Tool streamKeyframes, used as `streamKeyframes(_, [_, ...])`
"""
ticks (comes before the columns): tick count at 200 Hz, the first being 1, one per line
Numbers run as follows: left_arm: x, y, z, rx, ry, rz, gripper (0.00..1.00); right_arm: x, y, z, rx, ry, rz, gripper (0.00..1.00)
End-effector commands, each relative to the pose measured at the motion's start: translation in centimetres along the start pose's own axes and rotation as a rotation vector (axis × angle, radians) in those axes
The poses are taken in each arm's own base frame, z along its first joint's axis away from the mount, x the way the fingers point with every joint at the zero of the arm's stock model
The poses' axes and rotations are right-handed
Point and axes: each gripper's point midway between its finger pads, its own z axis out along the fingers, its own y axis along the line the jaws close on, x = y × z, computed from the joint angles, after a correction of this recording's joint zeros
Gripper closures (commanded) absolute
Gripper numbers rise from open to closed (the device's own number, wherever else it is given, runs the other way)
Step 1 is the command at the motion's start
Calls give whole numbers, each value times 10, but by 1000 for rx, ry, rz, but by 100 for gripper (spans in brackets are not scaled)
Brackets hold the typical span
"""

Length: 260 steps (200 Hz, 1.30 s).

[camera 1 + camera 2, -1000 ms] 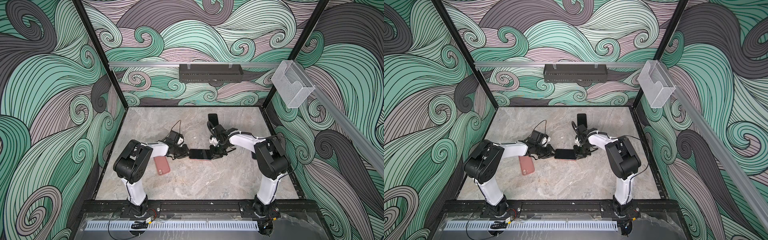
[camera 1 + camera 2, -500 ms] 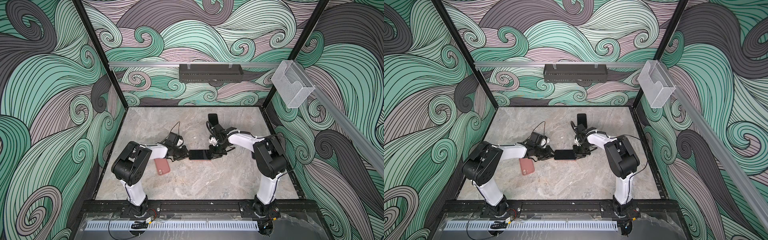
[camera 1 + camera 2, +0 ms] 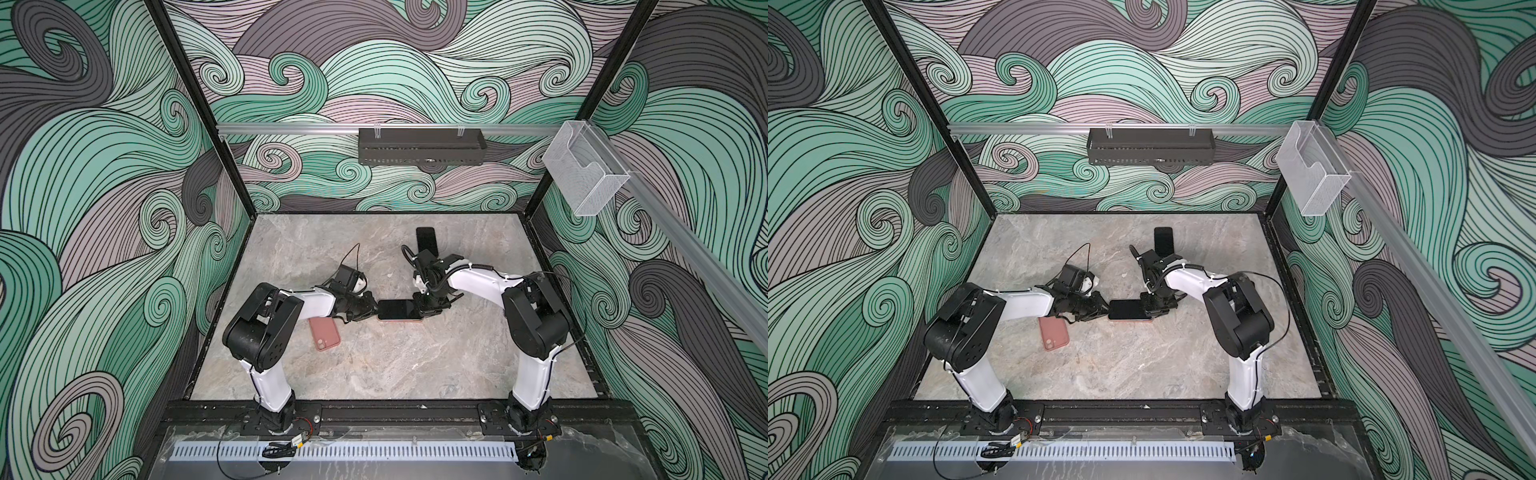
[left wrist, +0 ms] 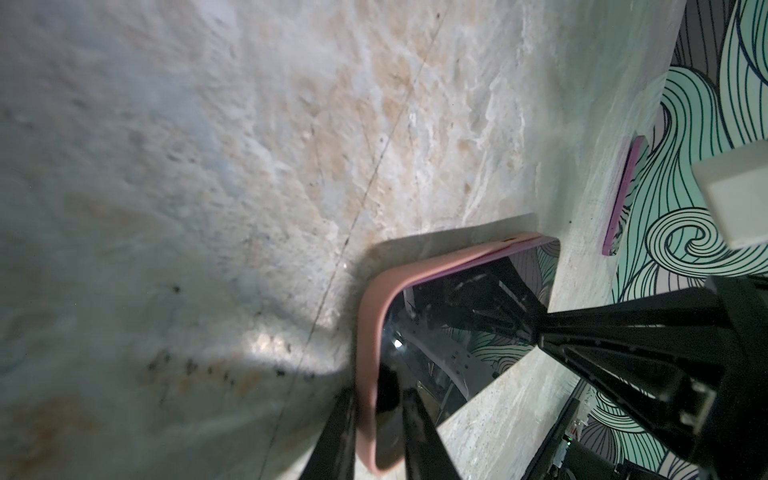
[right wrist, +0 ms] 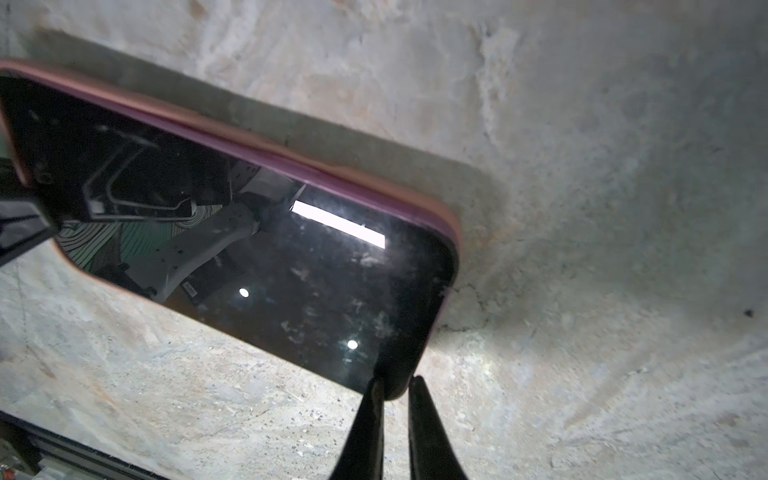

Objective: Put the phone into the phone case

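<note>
The phone (image 3: 397, 310) (image 3: 1128, 310) lies screen up at mid table, only partly seated in a pink phone case, its purple edge still standing out of the rim (image 4: 368, 332) (image 5: 291, 164) along one long side. My left gripper (image 3: 374, 311) (image 3: 1105, 311) (image 4: 379, 399) is at its left short end, one finger outside the case rim and one on the glass, pinching that end. At the opposite end my right gripper (image 3: 417, 309) (image 3: 1148, 309) (image 5: 397, 384) is shut on a corner of the phone.
A second pink case-like item with a camera hole (image 3: 324, 333) (image 3: 1054, 334) lies under my left forearm. Another dark phone (image 3: 427, 240) (image 3: 1163, 239) rests behind my right wrist. A black rack (image 3: 422, 146) and a clear bin (image 3: 584, 174) hang on the walls.
My left gripper's jaws have narrowed around the case rim. The right gripper has stayed on its corner.
</note>
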Motion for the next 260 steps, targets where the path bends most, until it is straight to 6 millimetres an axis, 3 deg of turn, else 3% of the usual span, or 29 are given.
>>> streamKeyframes(1, [17,2,4,-16,49,-8,77,16,-22,33,132,76,-10,88])
streamKeyframes(49, [17,1,3,-17,47,-9,78,30,-28,52,213,116,-10,90])
streamKeyframes(149, [17,2,2,-23,48,-11,78,50,-27,85,209,160,27,91])
streamKeyframes(260, [17,3,1,-27,48,-11,78,65,-31,103,221,203,43,92])
